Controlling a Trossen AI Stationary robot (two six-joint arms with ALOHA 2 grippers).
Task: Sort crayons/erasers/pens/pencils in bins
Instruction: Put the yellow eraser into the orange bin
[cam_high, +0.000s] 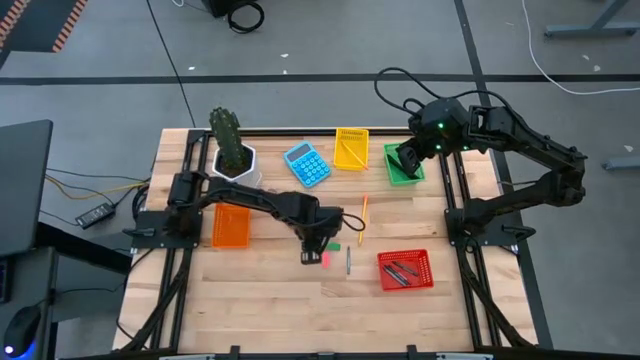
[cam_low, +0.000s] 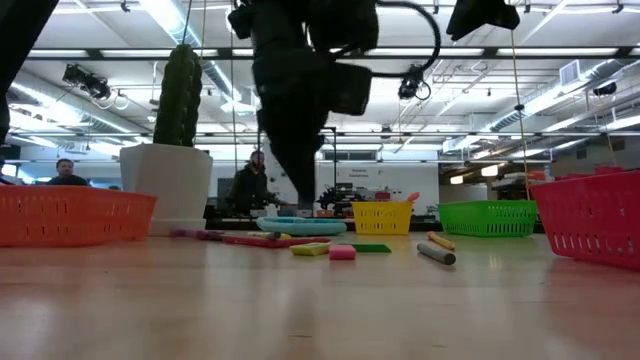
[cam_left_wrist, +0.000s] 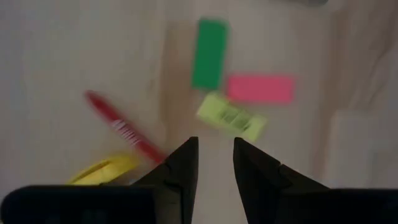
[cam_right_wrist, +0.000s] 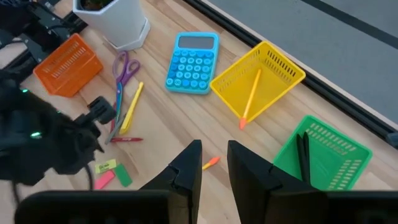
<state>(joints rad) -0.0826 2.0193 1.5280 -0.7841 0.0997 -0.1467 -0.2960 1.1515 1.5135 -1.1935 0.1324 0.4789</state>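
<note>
Above the flat pink, green and yellow-green erasers, left pincer hovers narrowly parted, empty.

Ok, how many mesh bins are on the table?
4. The orange bin near the white plant pot, the yellow bin next to the blue calculator, the green bin by the right gripper, the red bin apart, holding dark pens. None seem hidden.

Lighting is bright and even, supplied by ceiling strip lights in the low view. Shadows on the tabletop are faint. The left wrist view is blurred throughout; the low view's near tabletop is out of focus.
</note>
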